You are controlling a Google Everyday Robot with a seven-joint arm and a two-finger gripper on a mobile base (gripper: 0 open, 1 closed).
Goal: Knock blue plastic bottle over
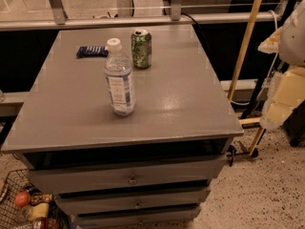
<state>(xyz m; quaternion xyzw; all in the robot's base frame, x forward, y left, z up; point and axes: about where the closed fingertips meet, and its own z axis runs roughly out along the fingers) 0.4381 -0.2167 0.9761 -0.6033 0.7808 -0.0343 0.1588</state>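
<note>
The blue plastic bottle (119,80) stands upright near the middle of the grey cabinet top (181,104). It is clear plastic with a white cap and a blue-and-white label. My gripper (279,104) shows as pale cream parts at the right edge of the view. It is off the cabinet's right side, well apart from the bottle and about level with it.
A green soda can (141,49) stands just behind and to the right of the bottle. A flat dark-blue packet (92,51) lies at the back left. A wooden pole (245,46) leans right of the cabinet. A wire basket of items (24,206) sits on the floor at lower left.
</note>
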